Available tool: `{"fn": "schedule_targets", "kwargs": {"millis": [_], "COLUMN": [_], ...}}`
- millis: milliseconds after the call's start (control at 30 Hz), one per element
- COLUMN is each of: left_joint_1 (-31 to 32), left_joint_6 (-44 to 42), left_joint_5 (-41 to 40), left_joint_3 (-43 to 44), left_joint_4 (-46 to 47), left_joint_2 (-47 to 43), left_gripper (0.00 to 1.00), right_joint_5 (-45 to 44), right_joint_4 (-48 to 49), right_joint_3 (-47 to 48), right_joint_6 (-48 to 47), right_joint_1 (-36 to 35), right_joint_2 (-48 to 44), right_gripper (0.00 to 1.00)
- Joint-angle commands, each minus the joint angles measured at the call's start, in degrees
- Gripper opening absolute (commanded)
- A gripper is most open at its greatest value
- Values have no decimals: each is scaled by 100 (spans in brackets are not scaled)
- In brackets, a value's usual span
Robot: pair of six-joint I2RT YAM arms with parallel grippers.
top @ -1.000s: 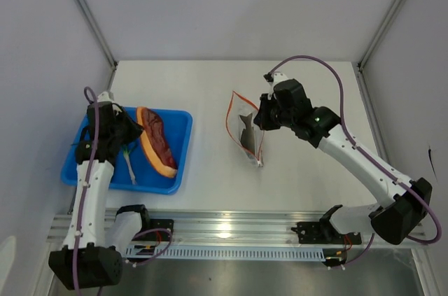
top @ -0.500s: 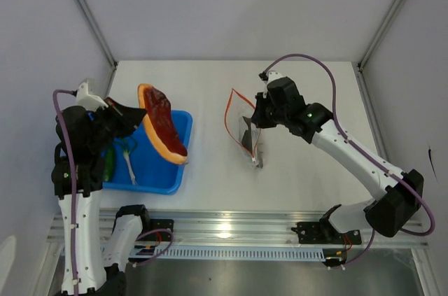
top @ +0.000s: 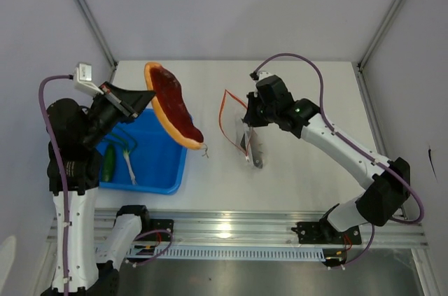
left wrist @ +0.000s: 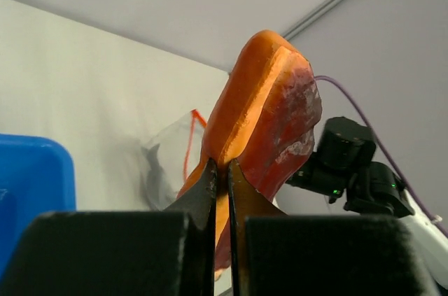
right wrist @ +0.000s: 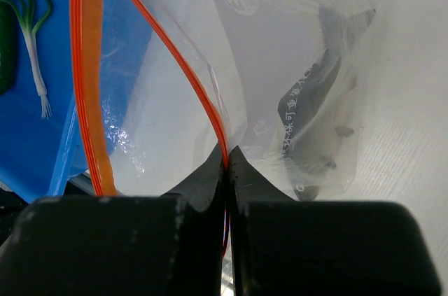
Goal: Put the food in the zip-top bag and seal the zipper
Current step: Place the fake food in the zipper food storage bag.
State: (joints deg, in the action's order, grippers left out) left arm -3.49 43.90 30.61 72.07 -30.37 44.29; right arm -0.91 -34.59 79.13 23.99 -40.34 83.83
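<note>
Top external view, from the left: the left tool is clamped on the orange rim of the meat and holds it in the air, above the far right corner of the blue tray. The left wrist view shows its jaws pressed tight on that rim, the slab standing on edge with the bag behind it. The stalks lie in the tray, by the table's left edge, with a stubby dark-green piece beside them.

Mid-table, the bag hangs from the right tool, its bottom end apparently resting on the table. That tool's jaws are fully closed on one strip of the zipper. The other strip bows away toward the tray, so the mouth gapes leftward, to the meat.

I judge the step in hand to be the carry of the meat to the bag. Nothing is inside yet.

The next move calls for swinging the slab rightward and turning it narrow end first between the two strips. The mouth looks barely wider than the meat, so a slanted entry could catch a strip or push the bag away. The stalks and the sealing wait.
</note>
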Motion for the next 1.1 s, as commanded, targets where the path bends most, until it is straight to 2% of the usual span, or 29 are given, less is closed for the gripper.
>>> {"fn": "schedule_targets", "kwargs": {"millis": [0, 200, 367, 667, 1067], "left_joint_1": [374, 1077, 1403, 1693, 2027], "left_joint_6": [330, 479, 480, 330, 339], "left_joint_5": [-177, -468, -460, -468, -538], "left_joint_3": [-70, -290, -598, -1352, -2135], "left_joint_4": [943, 1656, 2438, 3651, 4794], "left_joint_2": [0, 255, 413, 519, 668], "left_gripper": [1, 1, 1, 0, 1], "right_joint_5": [12, 20, 477, 1057, 1743], "right_joint_4": [40, -57, 75, 251, 497], "right_joint_3": [383, 568, 507, 471, 595], "right_joint_6": [255, 414, 589, 853, 1424], "right_joint_1": [-114, -361, -422, -422, -273], "right_joint_2": [168, 441, 459, 309, 239], "right_gripper": [0, 0, 0, 0, 0]}}
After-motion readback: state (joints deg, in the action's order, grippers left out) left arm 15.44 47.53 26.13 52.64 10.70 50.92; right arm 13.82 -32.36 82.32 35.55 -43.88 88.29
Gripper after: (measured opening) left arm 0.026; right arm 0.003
